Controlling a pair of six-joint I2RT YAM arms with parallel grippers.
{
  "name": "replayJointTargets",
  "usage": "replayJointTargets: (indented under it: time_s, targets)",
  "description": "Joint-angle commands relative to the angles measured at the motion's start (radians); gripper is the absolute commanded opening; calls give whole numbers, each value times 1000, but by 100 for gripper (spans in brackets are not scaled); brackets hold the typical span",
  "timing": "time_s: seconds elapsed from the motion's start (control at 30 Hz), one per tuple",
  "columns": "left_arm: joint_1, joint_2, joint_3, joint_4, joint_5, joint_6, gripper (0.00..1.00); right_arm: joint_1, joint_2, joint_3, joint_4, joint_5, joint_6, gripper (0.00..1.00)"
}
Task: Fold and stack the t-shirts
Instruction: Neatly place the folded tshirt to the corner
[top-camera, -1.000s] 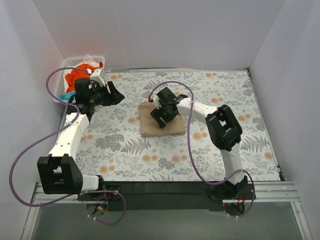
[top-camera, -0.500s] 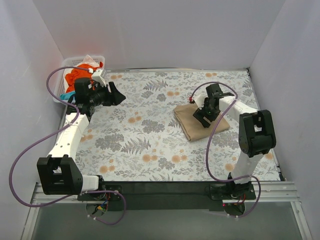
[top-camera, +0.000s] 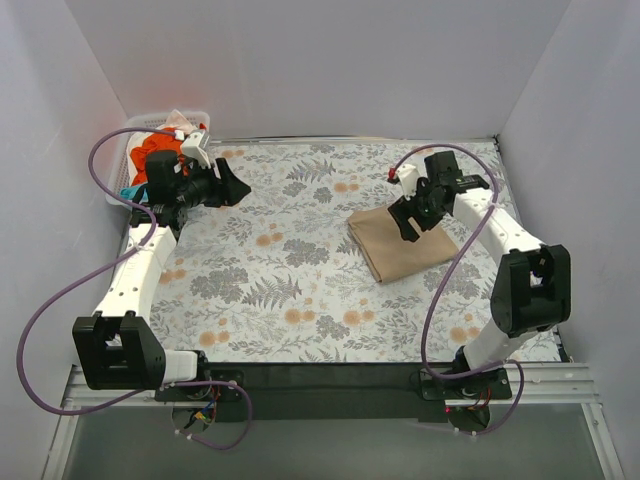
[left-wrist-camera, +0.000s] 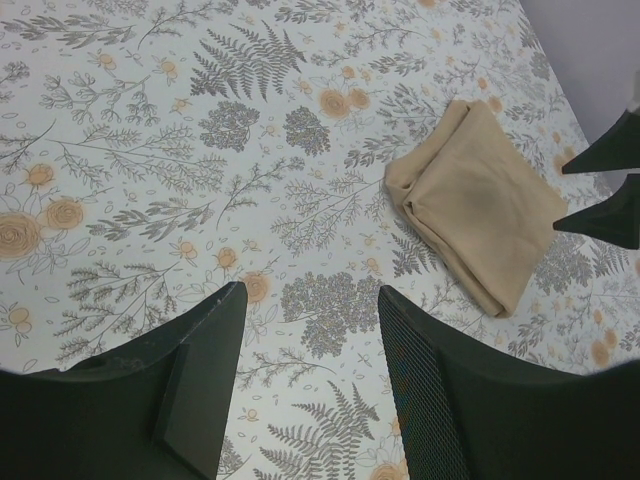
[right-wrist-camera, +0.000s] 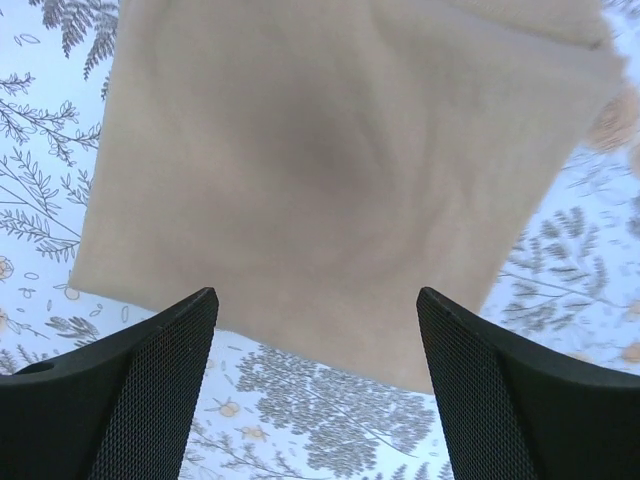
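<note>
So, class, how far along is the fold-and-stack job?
Done: the tan shirt lies folded on the table cover. In hand: nothing; the right gripper hovers open above it, the left gripper is open and empty. Left: the orange shirt waits bunched in the basket.

Tan t-shirt cut off at right wrist view's top edge.

Walls: plain white, around me on three sides.
Table: beneath me, floral cover, grey ferns, orange blooms.
Light: even, soft shadows.
</note>
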Motion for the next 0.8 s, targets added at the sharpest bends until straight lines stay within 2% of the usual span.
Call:
replayJointTargets:
  time_s: [0.0,0.13,0.33,0.5,0.77]
  targets:
    - [1,-39,23,-8,2,10,52,3,39,-62,0,-17,97,73]
    - [1,-45,9,-3,-1,15,52,7,69,-161,91,52,126,72]
    - [1,-39,3,3,-4,16,52,1,181,-169,163,171,210,71]
    - [1,-41,-6,3,-9,16,52,-68,316,-30,177,267,277,71]
    - [1,-50,-17,-23,-39,39,52,-215,532,272,162,277,272,72]
